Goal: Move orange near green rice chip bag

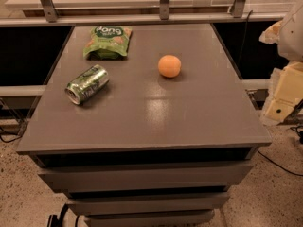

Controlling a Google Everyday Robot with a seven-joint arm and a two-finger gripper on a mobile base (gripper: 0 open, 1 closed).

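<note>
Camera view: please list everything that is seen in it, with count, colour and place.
orange: one, orange, on the table top, right of the middle, touching nothing else.
green rice chip bag: one, light green with a dark green top, lying flat at the far left of the table top.
drink can: one, shiny green and silver, lying on its side near the left edge, in front of the bag.
table: one, grey, with drawer fronts below.
floor: speckled beige, around the table.
hand: one, cream-white, at the right edge of the view, beside the table and away from the orange.
</note>
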